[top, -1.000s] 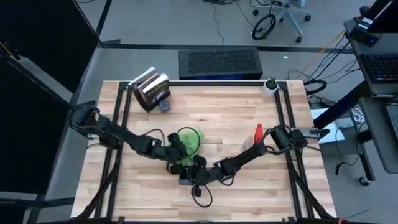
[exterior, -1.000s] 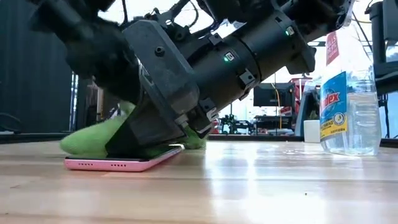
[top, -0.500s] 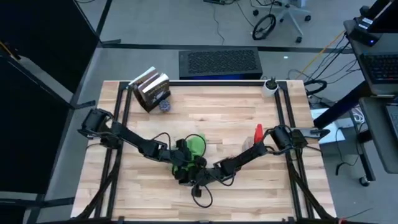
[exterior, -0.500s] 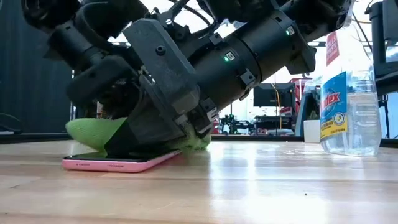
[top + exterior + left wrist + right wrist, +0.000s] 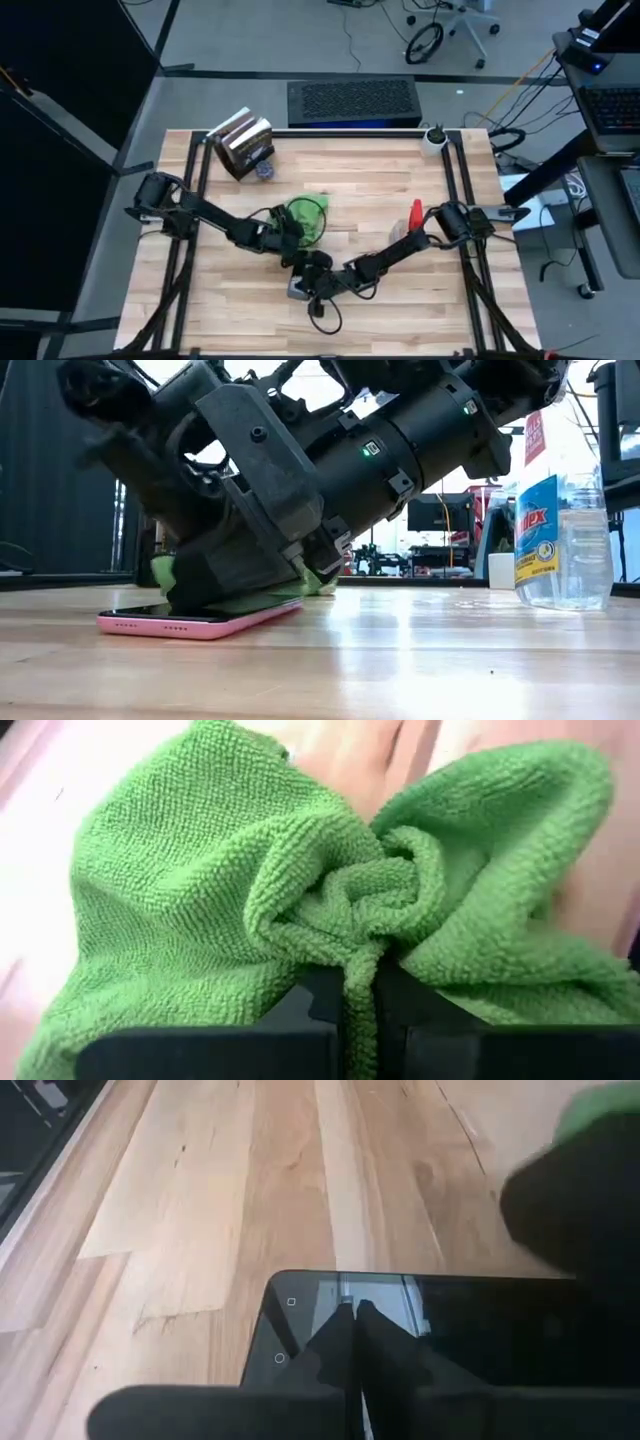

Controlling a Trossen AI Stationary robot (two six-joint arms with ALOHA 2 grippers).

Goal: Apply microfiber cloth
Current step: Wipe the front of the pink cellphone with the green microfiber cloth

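The wooden table (image 5: 350, 190) fills the middle of the high view, with a black frame along its sides; a dark keyboard-like slab (image 5: 352, 103) lies just past its upper edge, and a stack of books (image 5: 241, 145) sits in the table's upper left. The left arm reaches from the left edge toward the centre, the right arm from the right edge, and the two meet below the middle of the frame. A clear spray bottle (image 5: 560, 510) with a red trigger stands at the right of the low view; from above its red top shows right of centre, beside the right arm. The green cloth (image 5: 305, 215) lies bunched just above the meeting point, near the table's centre; the left gripper (image 5: 360, 985) is clenched on a fold of it, the cloth spreading beyond the fingers. In the low view the cloth is behind a pink-edged phone (image 5: 195, 622), which lies flat on the table at lower left. The right gripper (image 5: 356, 1315) presses on the phone's dark screen with its fingers closed together.
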